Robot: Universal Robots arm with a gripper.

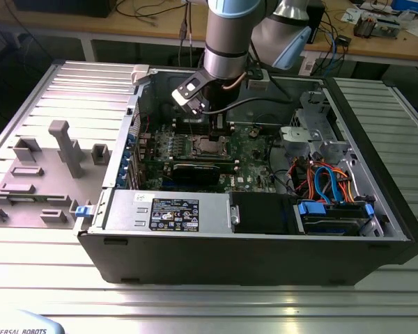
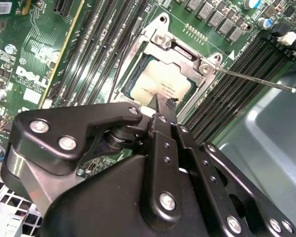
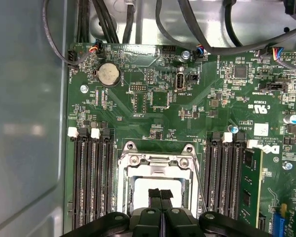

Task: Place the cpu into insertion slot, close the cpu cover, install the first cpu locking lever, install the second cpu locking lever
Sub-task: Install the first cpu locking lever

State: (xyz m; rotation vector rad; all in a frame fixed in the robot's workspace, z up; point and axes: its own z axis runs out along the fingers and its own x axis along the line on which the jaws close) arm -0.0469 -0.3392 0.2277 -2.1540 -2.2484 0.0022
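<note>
Ribbed metal worktop [image 1: 195,306] carries the open case [image 1: 230,257]. End effector [image 3: 160,193] hangs right over the slot [image 2: 130,85], fingers [image 3: 154,197] pinched together, gripping nothing. cpu [image 2: 163,84] sits inside, cover [image 2: 185,55] down flat over it.

motherboard [image 3: 153,113]: I see green, with fine pale tracing
cpu [image 2: 165,81]: I read a pale silver-grey top
cpu cover [image 3: 155,159]: shiny silver on my screen
gripper [image 3: 160,196]: black, dotted with silver screws
memory slots [image 3: 91,182]: black, white end clips
cables [image 1: 326,182]: blue and orange
</note>
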